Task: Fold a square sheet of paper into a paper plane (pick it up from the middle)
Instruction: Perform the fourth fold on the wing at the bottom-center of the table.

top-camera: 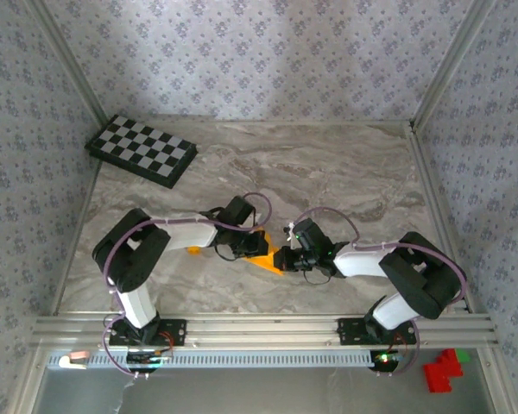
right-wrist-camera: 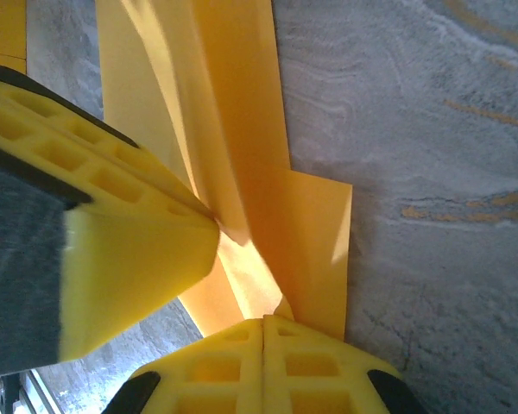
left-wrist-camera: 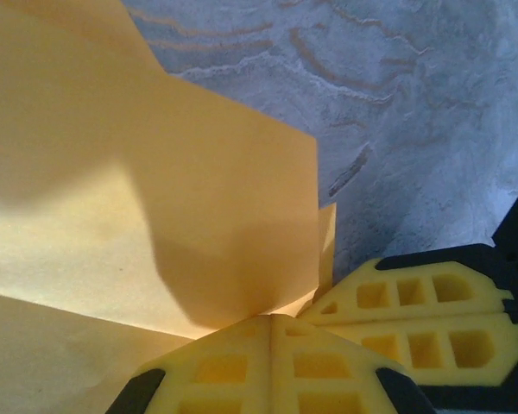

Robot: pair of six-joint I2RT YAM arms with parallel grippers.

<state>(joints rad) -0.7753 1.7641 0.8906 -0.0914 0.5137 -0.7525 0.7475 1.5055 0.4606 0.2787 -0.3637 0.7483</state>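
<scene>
The square sheet of paper point(top-camera: 268, 259), thin orange-yellow and creased into overlapping flaps, is held just above the marble table between both grippers. My left gripper point(top-camera: 252, 247) is shut on its left side; in the left wrist view its yellow tips point(left-wrist-camera: 272, 319) pinch the paper point(left-wrist-camera: 155, 216) at a fold. My right gripper point(top-camera: 288, 258) is shut on the right side, its tips point(right-wrist-camera: 266, 322) closed on a flap of the paper point(right-wrist-camera: 268, 164). The two grippers stand almost tip to tip; the left finger point(right-wrist-camera: 112, 250) shows in the right wrist view. The arms hide the paper's outline, so I cannot make out a paper plane.
A black-and-white checkered board point(top-camera: 141, 150) lies at the back left of the table point(top-camera: 345, 164). A small orange block point(top-camera: 194, 251) sits by the left forearm. Red blocks point(top-camera: 442, 371) lie beyond the front rail at the lower right. Patterned walls close in three sides.
</scene>
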